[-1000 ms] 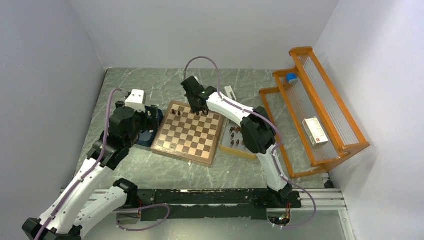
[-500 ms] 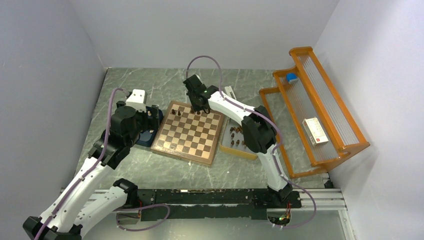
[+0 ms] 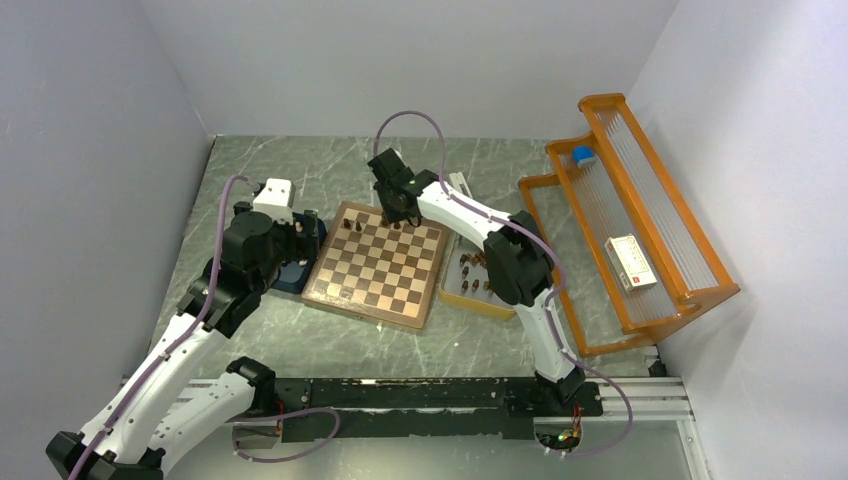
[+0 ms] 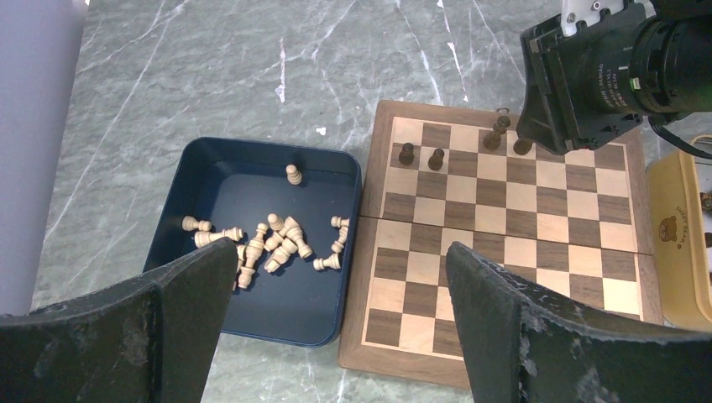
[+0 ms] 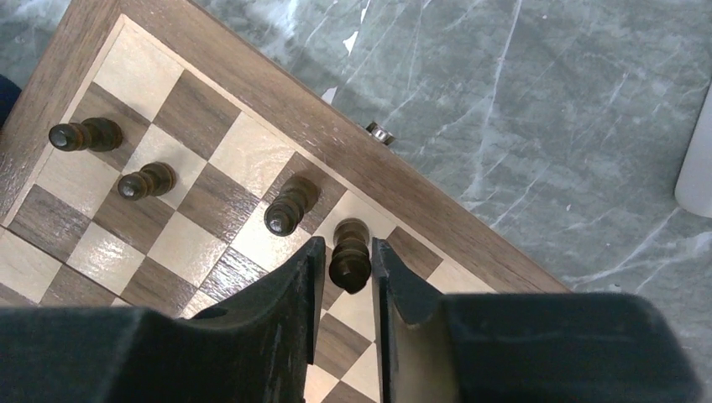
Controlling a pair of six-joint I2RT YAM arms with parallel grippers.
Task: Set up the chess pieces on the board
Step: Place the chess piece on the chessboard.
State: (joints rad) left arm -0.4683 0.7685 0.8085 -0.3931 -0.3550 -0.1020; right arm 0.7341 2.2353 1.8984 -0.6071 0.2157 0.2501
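Dark turned-wood chess pieces (image 5: pixel 290 206) on glossy chequered board (image 5: pixel 253 153)

The surface (image 3: pixel 300 340) is grey-green stone with thin white lines. The board (image 3: pixel 380 275) lies flat on it, near the middle of the frame. A blue tray (image 4: pixel 243 189) sits just beside the board's left edge. A yellow tray (image 3: pixel 478 303) sits just beside its right edge. A big orange rack (image 3: pixel 610 205) stands at the far right.

The right wrist camera (image 4: pixel 604 75) hides a far corner of the board (image 4: pixel 504 243); the yellow tray (image 4: pixel 684 243) is cut off.
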